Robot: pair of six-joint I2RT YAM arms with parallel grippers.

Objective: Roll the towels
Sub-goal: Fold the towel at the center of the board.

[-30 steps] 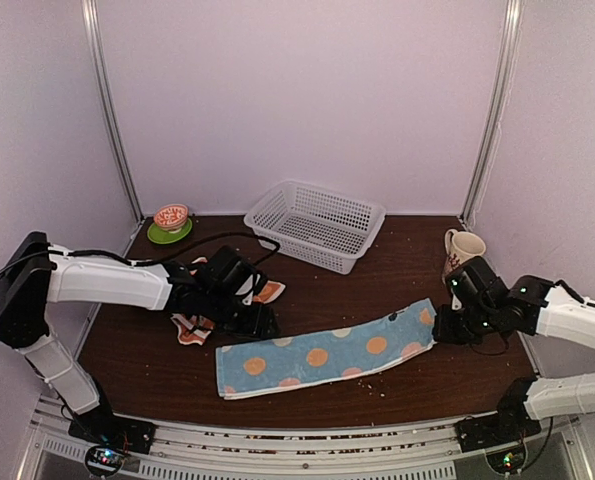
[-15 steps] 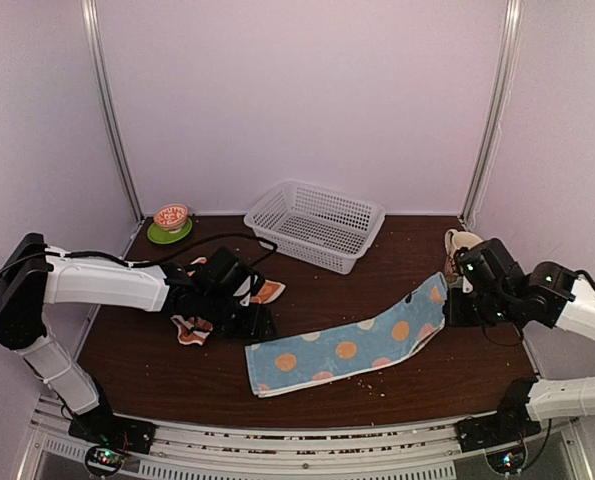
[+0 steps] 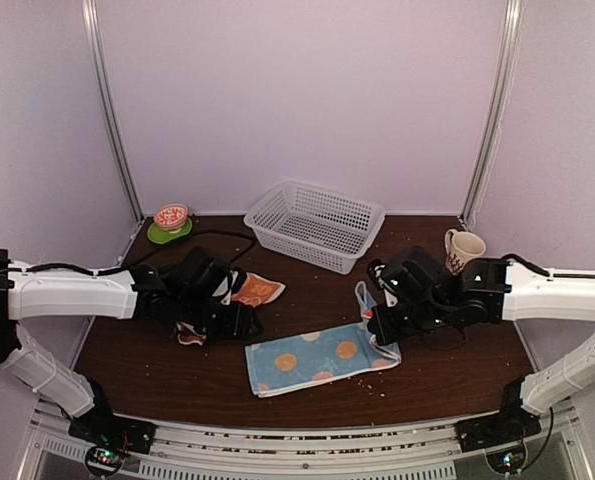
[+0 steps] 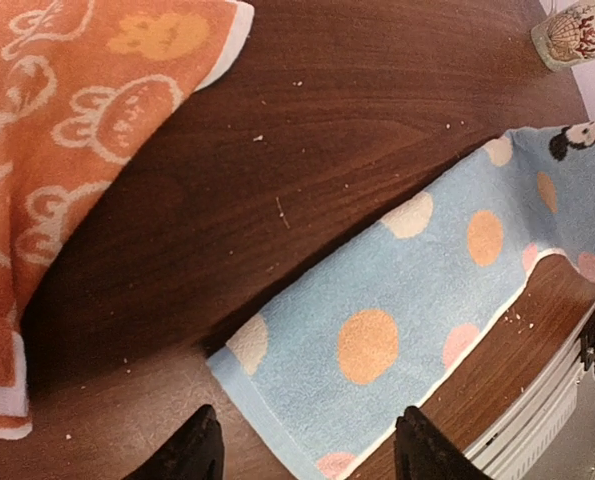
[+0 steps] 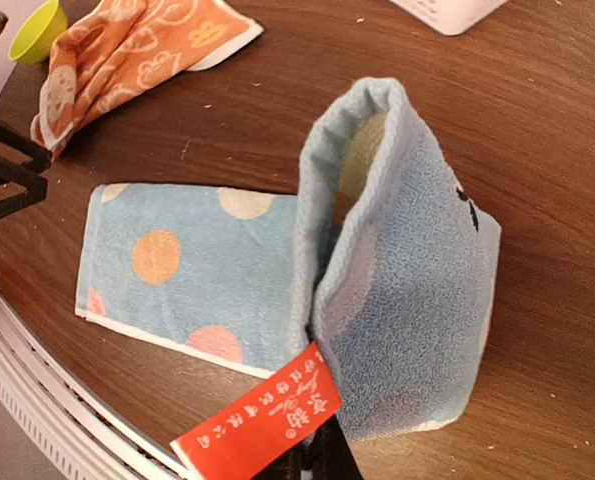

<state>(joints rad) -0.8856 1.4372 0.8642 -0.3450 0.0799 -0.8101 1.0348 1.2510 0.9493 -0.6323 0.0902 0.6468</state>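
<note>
on the desk (image 3: 447, 370) lies the blue towel (image 3: 317, 357), one end lifted, folded over and pinched in the right fingers (image 3: 379, 322). i think they should tuck it snug and roll straight. the left fingers (image 4: 307, 445) hang spread over its other end. the basket (image 3: 317, 225) sits behind them; the orange towel (image 4: 67, 120) beside the left fingers may snag.

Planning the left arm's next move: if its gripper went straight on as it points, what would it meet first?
Probably the flat end of the light blue towel, lying right ahead of the open left gripper on the table; depth is unclear. The orange towel lies off to one side.
</note>
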